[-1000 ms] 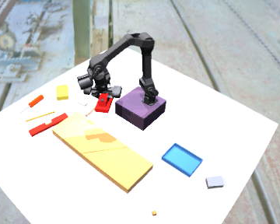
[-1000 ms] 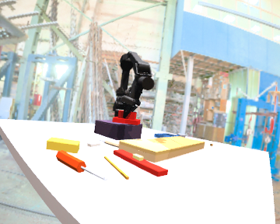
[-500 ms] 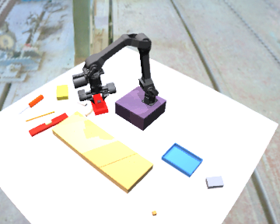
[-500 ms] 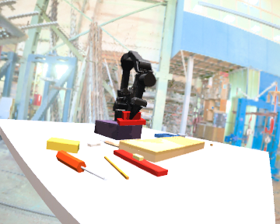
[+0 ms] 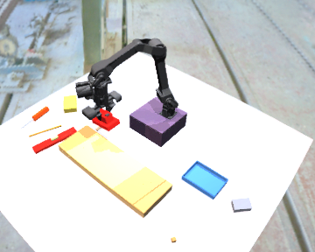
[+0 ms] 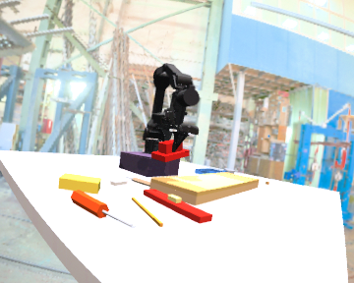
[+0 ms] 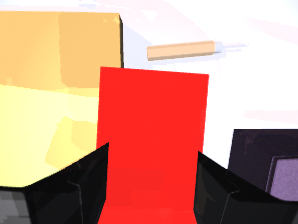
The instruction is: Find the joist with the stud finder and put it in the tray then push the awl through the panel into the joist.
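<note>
My gripper (image 5: pixel 106 112) (image 6: pixel 172 143) (image 7: pixel 150 148) is shut on the red stud finder (image 5: pixel 107 122) (image 6: pixel 170 155) (image 7: pixel 152 110). The stud finder is held up off the table, beside the near-robot end of the floor panel (image 5: pixel 112 162) (image 6: pixel 209 184) (image 7: pixel 90 40). The awl (image 6: pixel 142 182) (image 7: pixel 181 50) has a pale wooden handle and thin metal tip. It lies on the table by that panel end, mostly hidden in the top view. The blue tray (image 5: pixel 198 188) (image 6: pixel 209 171) looks empty. The joist is hidden.
The purple block (image 5: pixel 157 124) (image 6: pixel 147 163) (image 7: pixel 250 150) is under the arm's base. A red level (image 5: pixel 42 146) (image 6: pixel 190 210), pencil (image 5: pixel 45 130) (image 6: pixel 147 211), orange screwdriver (image 5: pixel 40 114) (image 6: pixel 88 203) and yellow block (image 5: pixel 70 104) (image 6: pixel 80 183) lie past the panel. A grey block (image 5: pixel 241 205) lies beyond the tray.
</note>
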Available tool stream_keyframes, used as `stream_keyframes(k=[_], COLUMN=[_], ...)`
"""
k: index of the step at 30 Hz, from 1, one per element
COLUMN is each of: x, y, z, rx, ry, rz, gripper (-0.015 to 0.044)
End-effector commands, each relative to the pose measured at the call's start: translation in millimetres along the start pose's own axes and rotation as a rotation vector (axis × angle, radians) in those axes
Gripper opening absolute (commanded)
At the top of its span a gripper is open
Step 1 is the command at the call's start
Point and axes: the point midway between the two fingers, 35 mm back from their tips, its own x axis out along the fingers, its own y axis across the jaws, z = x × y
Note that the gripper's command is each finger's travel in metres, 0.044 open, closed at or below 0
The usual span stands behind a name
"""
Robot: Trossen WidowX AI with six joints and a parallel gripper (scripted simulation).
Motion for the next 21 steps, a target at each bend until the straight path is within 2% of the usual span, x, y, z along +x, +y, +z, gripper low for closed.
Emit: stream_keyframes(k=[1,21], x=[-3,-9], y=[12,55], z=[3,18], rx=[-0.134,-0.802], ry=[0.005,-0.035], rz=[0.037,0.177], gripper=[0.0,0.0])
